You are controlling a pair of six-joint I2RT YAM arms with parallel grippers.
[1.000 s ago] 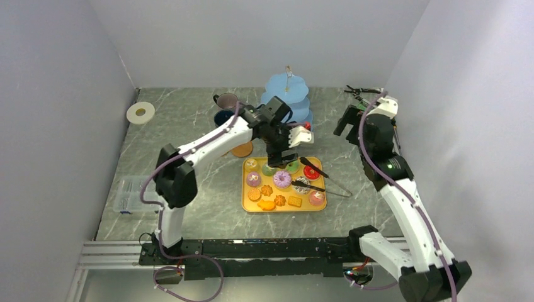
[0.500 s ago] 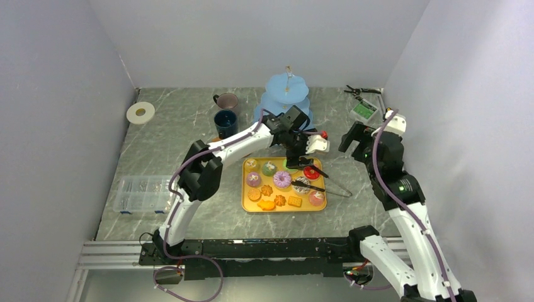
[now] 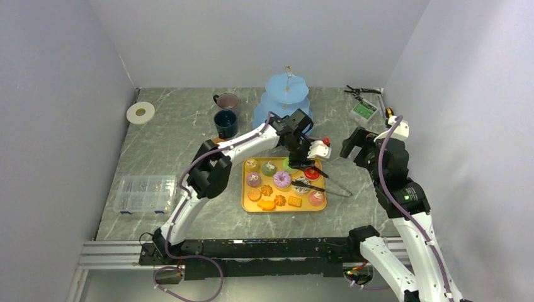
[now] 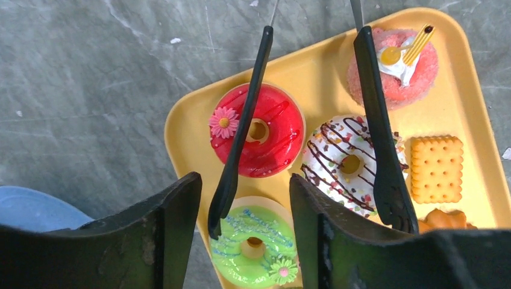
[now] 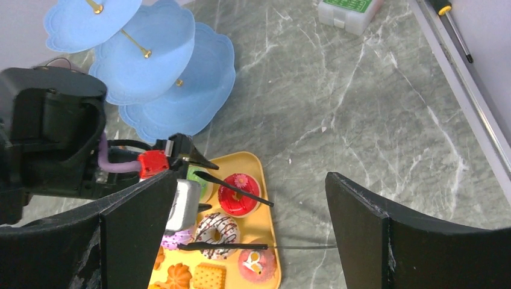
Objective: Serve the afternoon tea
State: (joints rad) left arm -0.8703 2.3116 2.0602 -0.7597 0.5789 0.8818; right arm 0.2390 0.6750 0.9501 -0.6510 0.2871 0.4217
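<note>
My left gripper point(image 4: 244, 232) hangs low over the far right corner of the yellow tray point(image 4: 187, 150), open, its jaws standing on either side of a green doughnut point(image 4: 256, 247). One black tip of the tongs point(image 4: 232, 162) also lies between them, across a red doughnut point(image 4: 265, 135). A white chocolate-striped doughnut point(image 4: 343, 162), a pink cupcake point(image 4: 395, 75) and a square biscuit point(image 4: 437, 168) sit beside them. The light-blue three-tier stand point(image 3: 286, 100) is behind the tray, the dark-blue mug point(image 3: 225, 123) and mauve mug point(image 3: 227, 100) to its left. My right gripper point(image 3: 356, 145) hovers wide open and holds nothing, right of the tray.
The black tongs point(image 3: 318, 182) stick out over the tray's right rim. A white tape roll point(image 3: 140, 112) and a clear box point(image 3: 145, 192) lie at the left. A small green-topped box point(image 3: 363, 111), pliers point(image 3: 359, 91) and a screwdriver point(image 3: 387, 113) lie at the back right.
My left arm has reached right across the tray to its far right corner and lowered, and its jaws have narrowed. The right arm has drawn back a little to the right.
</note>
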